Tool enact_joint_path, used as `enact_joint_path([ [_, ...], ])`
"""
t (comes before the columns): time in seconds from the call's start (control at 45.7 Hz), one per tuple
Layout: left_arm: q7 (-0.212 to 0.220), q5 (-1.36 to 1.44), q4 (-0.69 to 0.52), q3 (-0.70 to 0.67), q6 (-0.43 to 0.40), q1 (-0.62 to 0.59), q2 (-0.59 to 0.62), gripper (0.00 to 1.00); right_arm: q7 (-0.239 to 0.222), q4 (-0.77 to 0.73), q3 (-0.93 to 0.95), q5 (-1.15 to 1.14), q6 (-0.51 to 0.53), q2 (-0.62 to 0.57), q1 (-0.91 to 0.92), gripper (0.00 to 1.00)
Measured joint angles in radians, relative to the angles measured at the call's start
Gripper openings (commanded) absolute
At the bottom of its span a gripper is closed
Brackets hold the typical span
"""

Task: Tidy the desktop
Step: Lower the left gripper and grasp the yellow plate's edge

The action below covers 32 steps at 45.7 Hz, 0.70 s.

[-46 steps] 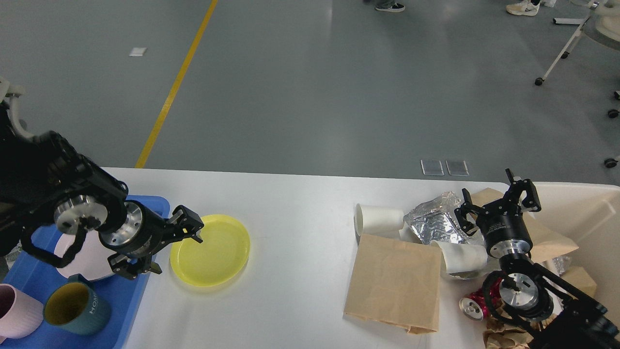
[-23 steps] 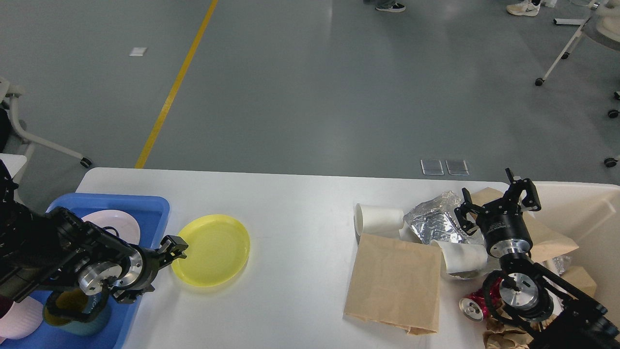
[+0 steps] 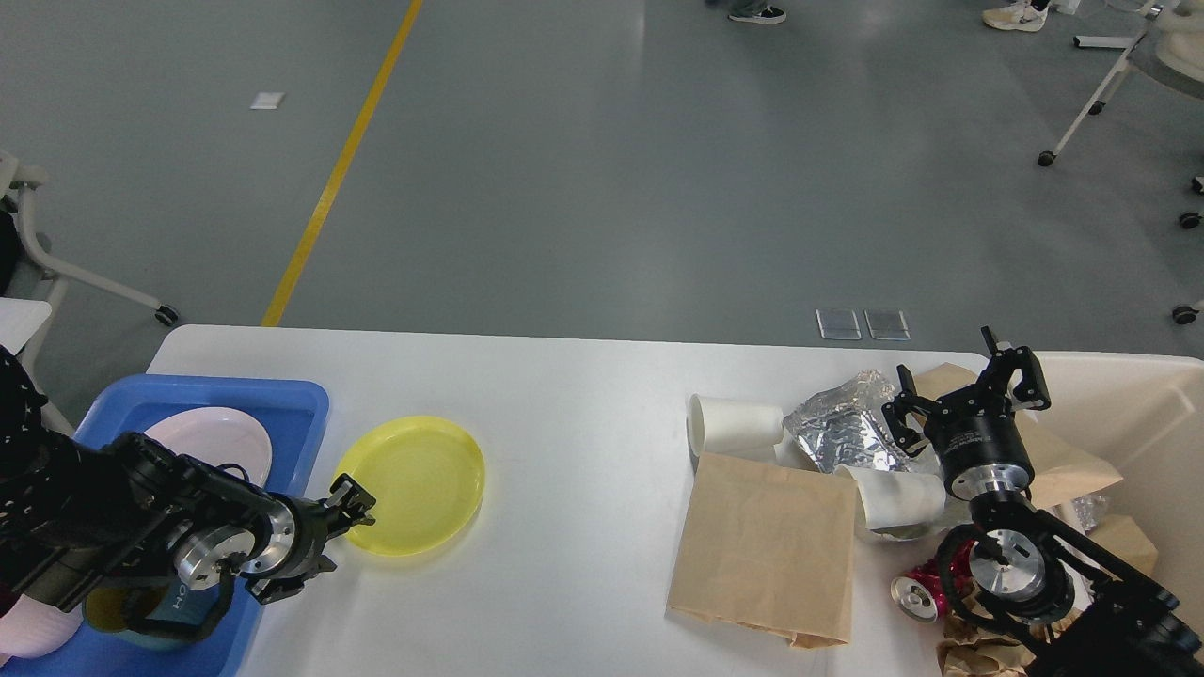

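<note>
The white desktop [image 3: 583,395] spans the view. A yellow plate [image 3: 414,484] lies on it left of centre, beside the blue tray [image 3: 292,400]. My left gripper [image 3: 350,508] is low at the plate's front-left rim, fingers slightly apart and holding nothing. At the right lie a flat brown paper bag [image 3: 767,555], a tipped white paper cup [image 3: 738,423], crumpled foil [image 3: 842,432], a second white cup [image 3: 898,498] and a red can [image 3: 926,588]. My right gripper [image 3: 969,390] hangs open and empty over the foil and brown paper.
The blue tray holds a white plate [image 3: 212,437], with a teal mug [image 3: 141,611] and a pink cup [image 3: 28,635] partly hidden by my left arm. A beige bin [image 3: 1129,395] with paper scraps stands at the right edge. Crumpled brown paper [image 3: 978,649] lies at the front right.
My left arm has dropped and pulled back toward me, bringing its gripper down to the yellow plate's front-left rim. The right arm and the litter have not moved.
</note>
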Motion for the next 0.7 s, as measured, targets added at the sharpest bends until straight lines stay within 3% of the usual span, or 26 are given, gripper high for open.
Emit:
enact_joint_path([
  [0.525,-0.001,-0.084,0.048,-0.040,-0.001,0.046,-0.008,0.18,0.000,0.000,0.000,0.000,0.001,0.000,0.000,1.00],
  [0.635,-0.001,-0.086,0.048,-0.041,-0.002,0.047,-0.010,0.17,0.000,0.000,0.000,0.000,0.001,0.000,0.000,1.00],
  [0.7,-0.002,-0.086,0.048,-0.041,-0.002,0.048,-0.010,0.10,0.000,0.000,0.000,0.000,0.001,0.000,0.000,1.00],
])
